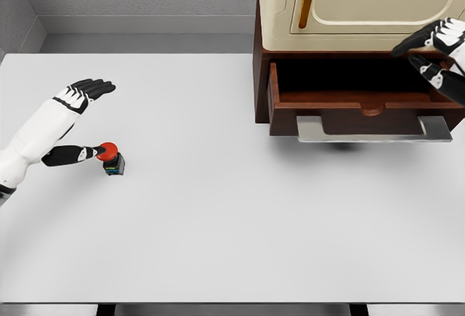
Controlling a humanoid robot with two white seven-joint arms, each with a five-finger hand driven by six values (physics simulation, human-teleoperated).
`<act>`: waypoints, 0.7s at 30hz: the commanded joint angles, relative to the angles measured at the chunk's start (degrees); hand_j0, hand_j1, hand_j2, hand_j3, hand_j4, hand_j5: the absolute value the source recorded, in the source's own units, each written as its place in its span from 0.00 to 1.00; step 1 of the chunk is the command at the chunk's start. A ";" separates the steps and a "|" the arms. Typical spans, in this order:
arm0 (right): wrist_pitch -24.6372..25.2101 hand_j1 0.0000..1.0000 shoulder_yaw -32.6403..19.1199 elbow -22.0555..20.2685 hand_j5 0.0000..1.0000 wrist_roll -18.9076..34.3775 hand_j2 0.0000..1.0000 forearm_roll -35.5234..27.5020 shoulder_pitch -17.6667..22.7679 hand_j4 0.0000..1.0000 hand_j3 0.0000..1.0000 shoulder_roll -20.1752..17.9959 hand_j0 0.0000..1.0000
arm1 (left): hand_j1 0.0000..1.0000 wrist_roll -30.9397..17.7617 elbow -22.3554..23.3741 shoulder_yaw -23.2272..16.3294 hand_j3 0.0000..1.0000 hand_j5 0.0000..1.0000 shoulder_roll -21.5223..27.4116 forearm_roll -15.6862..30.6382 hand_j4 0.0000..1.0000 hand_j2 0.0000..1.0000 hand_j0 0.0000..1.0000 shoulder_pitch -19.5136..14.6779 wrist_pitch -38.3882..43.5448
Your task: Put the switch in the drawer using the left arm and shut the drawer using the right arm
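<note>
The switch (pixel 111 158), a small dark block with a red round button on top, stands on the white table (pixel 232 221) at the left. My left hand (pixel 89 118) is right beside it, spread open: the thumb tip touches the red button from the left, and the other fingers stretch out above and behind it. The brown wooden drawer (pixel 363 105) at the upper right is pulled open, with a silver handle (pixel 374 128) across its front. My right hand (pixel 436 51) hovers over the drawer's right rear corner, fingers relaxed, holding nothing.
The drawer belongs to a brown cabinet (pixel 259 62) carrying a cream-coloured appliance (pixel 363 0) on top. A grey wall runs along the back of the table.
</note>
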 commanded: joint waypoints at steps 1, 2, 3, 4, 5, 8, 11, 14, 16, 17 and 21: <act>0.03 0.56 0.21 -0.01 0.56 -1.34 0.56 -0.34 0.00 0.56 0.56 -0.05 0.56 | 1.00 0.03 -0.03 -0.04 1.00 1.00 0.04 0.42 1.00 1.00 1.00 0.00 0.05; 0.03 0.56 0.21 -0.01 0.56 -1.25 0.56 -0.34 0.00 0.56 0.56 -0.05 0.56 | 1.00 0.03 -0.03 0.04 1.00 1.00 0.04 0.42 1.00 1.00 1.00 0.00 0.05; 0.03 0.58 0.21 -0.01 0.58 -1.25 0.58 -0.34 0.00 0.58 0.58 -0.32 0.58 | 1.00 0.03 0.06 0.04 1.00 1.00 0.04 0.33 1.00 1.00 1.00 0.00 0.05; 0.03 0.60 0.21 -0.01 0.60 -1.07 0.60 -0.34 0.09 0.60 0.60 -0.40 0.60 | 1.00 0.12 0.06 0.04 1.00 1.00 -0.04 0.42 1.00 1.00 1.00 -0.09 0.05; 0.03 0.61 0.21 -0.01 0.61 -0.81 0.61 -0.34 0.18 0.61 0.61 -0.40 0.61 | 1.00 0.56 -0.03 0.22 1.00 1.00 -1.45 1.30 1.00 1.00 1.00 -0.17 0.05; 0.03 0.63 0.39 -0.01 0.63 -0.64 0.63 -0.25 0.79 0.63 0.63 -0.49 0.63 | 1.00 0.65 0.06 -1.19 1.00 1.00 -1.80 11.92 1.00 1.00 1.00 -0.18 0.05; 0.03 0.63 0.39 -0.01 0.63 -0.81 0.63 -0.17 0.62 0.63 0.63 -0.58 0.63 | 1.00 0.56 1.20 -6.81 1.00 1.00 0.30 25.99 1.00 1.00 1.00 1.14 0.05; 0.03 0.61 0.39 -0.01 0.61 0.50 0.61 0.10 0.88 0.61 0.61 -0.32 0.61 | 1.00 0.47 2.00 -7.60 1.00 1.00 2.07 30.65 1.00 1.00 1.00 2.64 0.05; 0.03 0.60 0.30 -0.01 0.60 1.12 0.60 0.10 1.76 0.60 0.60 -0.14 0.60 | 1.00 0.47 2.00 -9.10 1.00 1.00 1.98 31.53 1.00 1.00 1.00 2.99 0.05; 0.03 0.61 0.04 -0.01 0.61 1.12 0.61 0.01 1.85 0.61 0.61 -0.14 0.61 | 1.00 0.38 2.00 -9.19 1.00 1.00 1.80 31.80 1.00 1.00 1.00 2.73 0.05; 0.03 0.65 -0.66 -0.01 0.65 1.47 0.65 0.10 2.72 0.65 0.65 1.27 0.65 | 1.00 0.21 7.97 -9.98 1.00 1.00 1.19 27.76 1.00 1.00 1.00 -0.26 0.42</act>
